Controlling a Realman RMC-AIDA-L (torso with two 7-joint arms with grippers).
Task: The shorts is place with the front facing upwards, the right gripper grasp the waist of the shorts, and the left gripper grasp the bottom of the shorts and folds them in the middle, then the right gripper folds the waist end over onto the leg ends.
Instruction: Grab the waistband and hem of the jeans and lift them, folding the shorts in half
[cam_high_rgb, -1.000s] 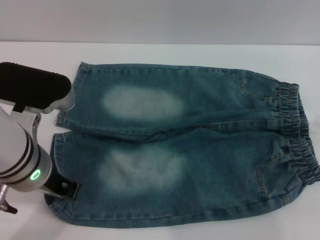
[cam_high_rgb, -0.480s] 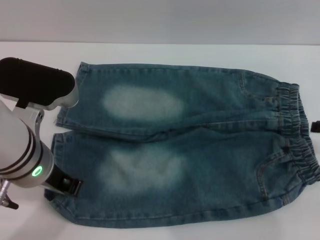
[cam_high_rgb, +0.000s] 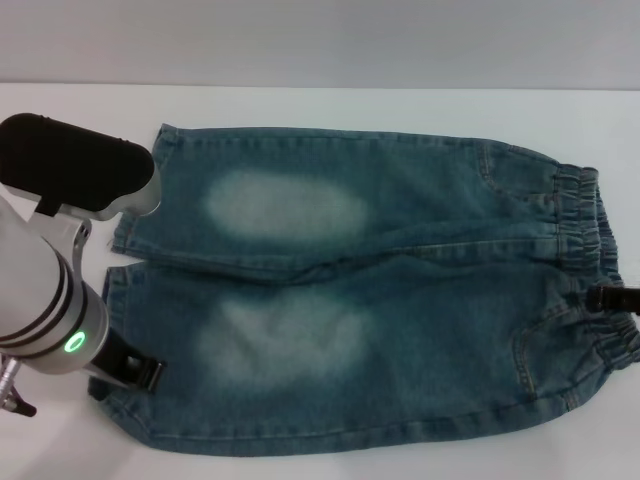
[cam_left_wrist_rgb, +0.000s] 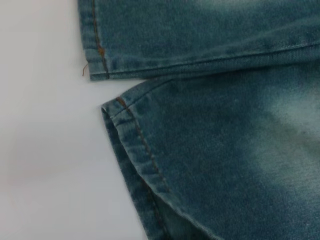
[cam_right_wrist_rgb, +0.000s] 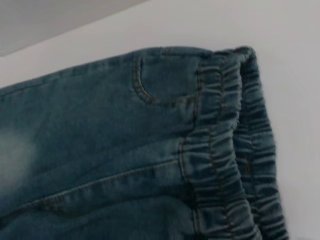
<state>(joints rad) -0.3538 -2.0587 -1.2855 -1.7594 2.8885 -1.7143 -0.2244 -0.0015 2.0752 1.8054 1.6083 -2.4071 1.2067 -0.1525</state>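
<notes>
I am seeing the shorts (cam_high_rgb: 370, 290) lying lengthwise, leg ends (cam_high_rgb: 125, 270) left, waist (cam_high_rgb: 590, 270) right. The left gripper (cam_high_rgb: 135, 372) is hovering at the hems, the right gripper (cam_high_rgb: 612, 298) edging onto the waistband; I cannot tell either's finger state.

Head view: high, looking forward and down; takes in the whole shorts (cam_high_rgb: 360, 290) spread on the white table (cam_high_rgb: 330, 105), hems at the robot's left, waistband (cam_high_rgb: 590, 270) at its right. Left wrist view: close above the leg hems (cam_left_wrist_rgb: 135, 145) and bare table (cam_left_wrist_rgb: 45, 150); shares the hem end with the head view. Right wrist view: close, slanted onto the gathered waistband (cam_right_wrist_rgb: 225, 150) and pocket stitching; shares the waist end.
</notes>
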